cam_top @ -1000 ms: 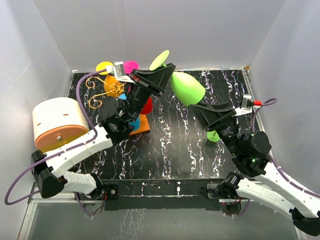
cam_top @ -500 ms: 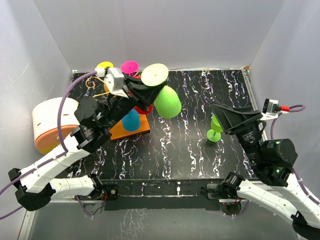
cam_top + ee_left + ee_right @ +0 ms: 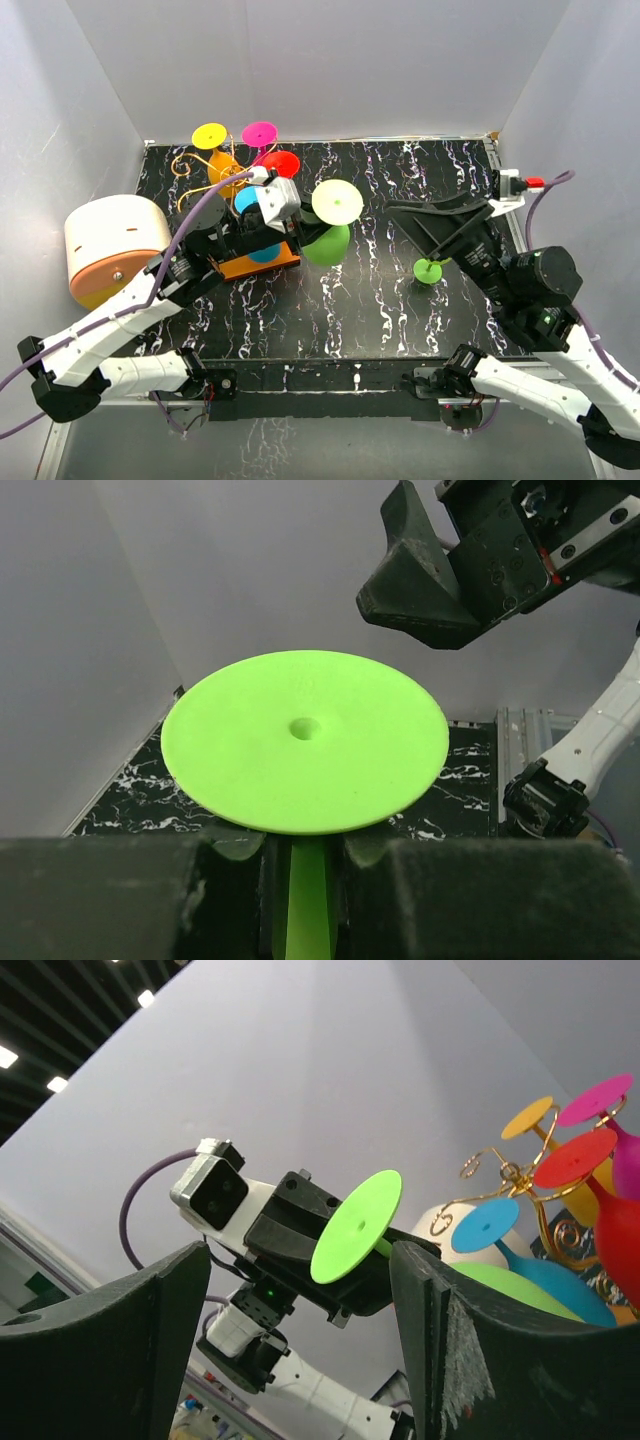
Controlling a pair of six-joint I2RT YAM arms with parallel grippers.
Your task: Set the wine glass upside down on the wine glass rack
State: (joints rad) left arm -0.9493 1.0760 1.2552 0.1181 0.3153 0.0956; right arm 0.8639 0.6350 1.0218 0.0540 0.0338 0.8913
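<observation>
The green wine glass [image 3: 329,243] hangs upside down, its round foot [image 3: 337,202] on top, just right of the wine glass rack [image 3: 225,172]. My left gripper [image 3: 300,220] is shut on its stem. The left wrist view shows the foot [image 3: 305,740] above the stem [image 3: 310,895], which is pinched in my left gripper [image 3: 308,865]. The rack is gold wire on an orange base [image 3: 270,264]. My right gripper [image 3: 445,215] stands open and empty, well right of the glass. In the right wrist view the foot [image 3: 357,1225] shows between the right gripper's [image 3: 300,1260] fingers, far off.
Yellow [image 3: 210,134], pink [image 3: 260,133], red [image 3: 281,164] and blue [image 3: 250,201] glasses hang upside down on the rack. A small green glass [image 3: 430,268] stands on the black marbled table [image 3: 380,310] below the right gripper. A white and peach drum [image 3: 108,246] sits at the left edge.
My left gripper has turned the green glass upside down and lowered it beside the rack's base. My right gripper has stayed open, to the right of the glass.
</observation>
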